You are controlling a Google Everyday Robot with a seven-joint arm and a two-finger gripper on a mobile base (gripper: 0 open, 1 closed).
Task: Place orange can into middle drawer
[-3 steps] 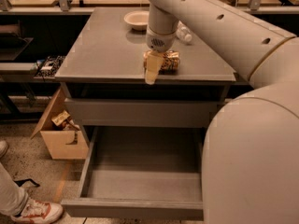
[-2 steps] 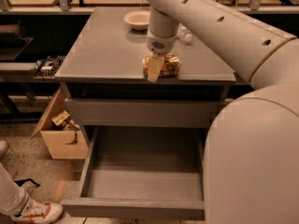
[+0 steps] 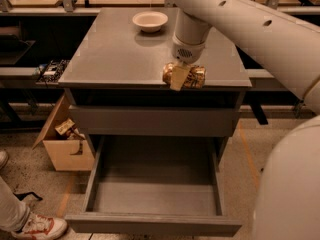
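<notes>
Camera view: the claw (image 3: 178, 79) is down at the front edge of the grey bench (image 3: 115, 59), set right over the orange can (image 3: 196, 77). I cannot tell whether it has clamped on or merely brackets it. The can lies on its side, shiny orange-gold with pale mottling, so I judge it would roll if nudged. It is a smooth cylinder, and a loose grip looks likely to slip.

Straight below, the middle drawer (image 3: 93, 180) is pulled fully out, a wide, shallow, matte grey tray with low walls, ready to receive the can. A cream bowl (image 3: 150, 20) sits well back, out of the way. A cardboard box (image 3: 67, 154) stands on the floor to one side.
</notes>
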